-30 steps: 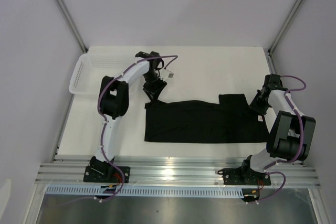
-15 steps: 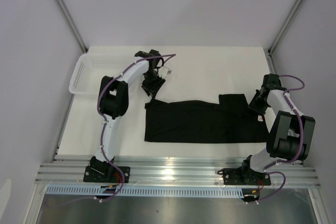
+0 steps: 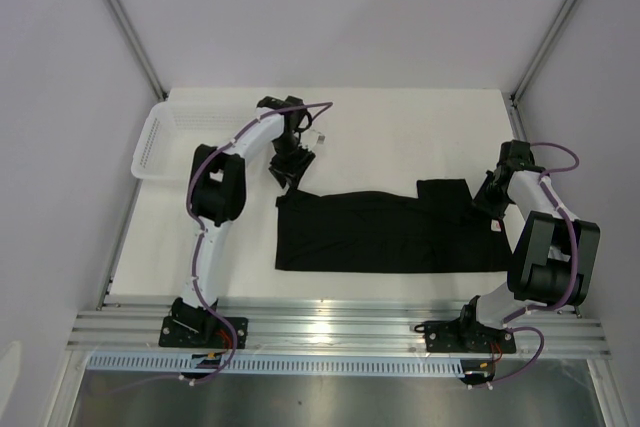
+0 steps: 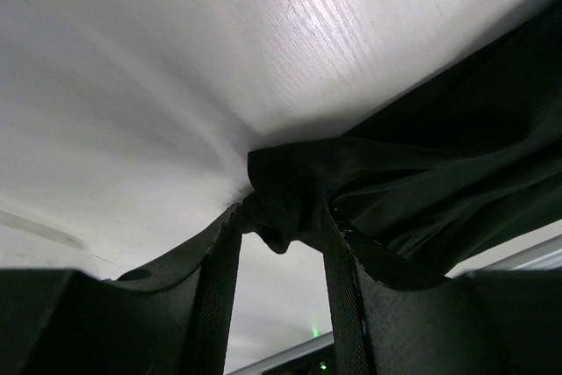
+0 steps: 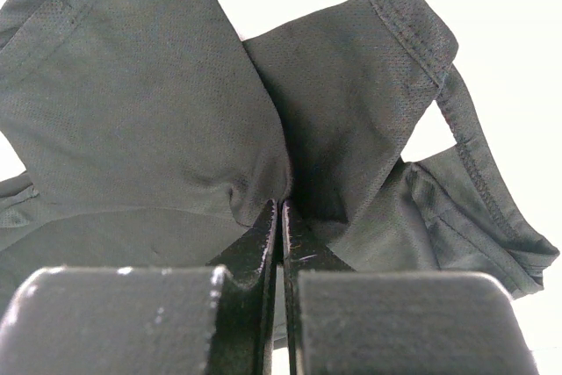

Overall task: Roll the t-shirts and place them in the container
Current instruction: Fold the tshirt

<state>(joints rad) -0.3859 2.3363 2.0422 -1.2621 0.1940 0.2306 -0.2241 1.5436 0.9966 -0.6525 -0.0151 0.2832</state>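
Observation:
One black t-shirt [image 3: 390, 232] lies on the white table as a long flat strip, with a raised flap at its right end. My left gripper [image 3: 291, 169] is at the shirt's far left corner, and that corner is pulled up to a point. In the left wrist view a bunched fold of the fabric [image 4: 290, 195] sits between my open fingertips [image 4: 283, 221]. My right gripper [image 3: 488, 197] is at the shirt's right end. In the right wrist view its jaws [image 5: 281, 210] are pressed together on a fold of the shirt [image 5: 158, 103].
A white mesh basket [image 3: 160, 142] stands at the far left of the table, beside the left arm. The table's right edge runs close to the right arm [image 3: 545, 247]. Metal rails [image 3: 330, 332] line the near edge.
The left gripper has shifted slightly at the shirt's far left corner. The right gripper has shifted a little. The shirt's body lies as before.

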